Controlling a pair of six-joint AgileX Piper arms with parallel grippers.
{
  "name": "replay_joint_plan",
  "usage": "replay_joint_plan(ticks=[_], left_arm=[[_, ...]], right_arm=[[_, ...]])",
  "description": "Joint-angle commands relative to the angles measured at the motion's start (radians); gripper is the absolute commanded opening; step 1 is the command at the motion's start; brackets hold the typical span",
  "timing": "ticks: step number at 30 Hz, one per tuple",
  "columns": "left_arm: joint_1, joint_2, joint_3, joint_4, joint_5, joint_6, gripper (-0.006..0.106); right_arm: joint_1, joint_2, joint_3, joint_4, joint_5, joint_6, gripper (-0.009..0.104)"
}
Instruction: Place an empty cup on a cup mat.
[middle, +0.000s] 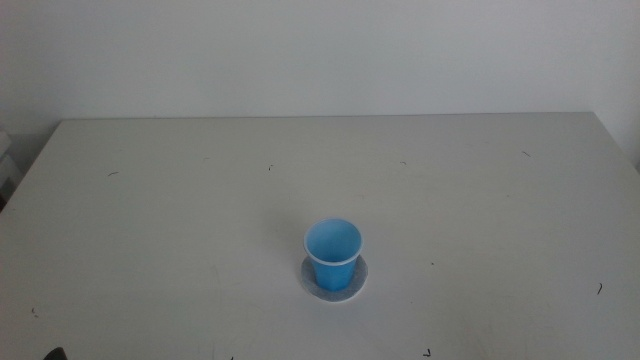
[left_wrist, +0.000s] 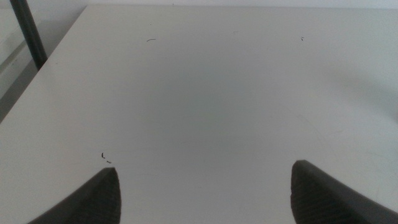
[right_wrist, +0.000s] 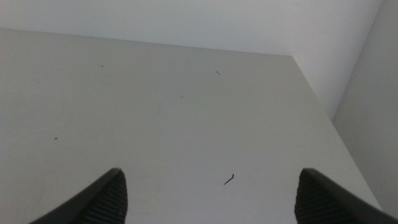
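A big, flat, pale grey bench (middle: 200, 220) fills most of the middle view. It has a few tiny dark marks and scratches on it. Behind it, across the top of the frame, stands a plain white wall (middle: 320, 50). The light is soft and even.

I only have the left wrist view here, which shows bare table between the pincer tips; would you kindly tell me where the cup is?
Observer: The cup stands upright on the cup mat, near the middle of the table's front half in the middle view.
Operator: Thank you. Is anything inside it?
Observer: It looks empty; only its blue inside shows.
Operator: And is the right pincer near it?
Observer: No. The right pincer is open over bare table near the table's edge, and its wrist view shows no cup.
Operator: Is my left pincer visible in the middle view?
Observer: The left pincer is open, but the middle view shows neither arm near the cup.
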Motion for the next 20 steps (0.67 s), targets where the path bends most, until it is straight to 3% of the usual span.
replay_joint_plan(ticks=[1, 6, 10, 20], left_arm=[[0.001, -0.003, -0.006, 0.000, -0.067, -0.011, 0.105], [0.001, -0.003, -0.006, 0.000, -0.067, -0.011, 0.105], [0.001, -0.003, -0.006, 0.000, -0.067, -0.011, 0.105], [0.001, -0.003, -0.006, 0.000, -0.067, -0.011, 0.105]], right_arm=[[-0.005, -0.026, -0.004, -0.017, -0.054, -0.001, 0.085], [-0.005, -0.026, -0.004, 0.001, -0.054, -0.001, 0.085], [-0.005, -0.026, -0.004, 0.075, -0.054, -0.001, 0.085], [-0.005, -0.026, -0.004, 0.052, -0.053, -0.001, 0.085]])
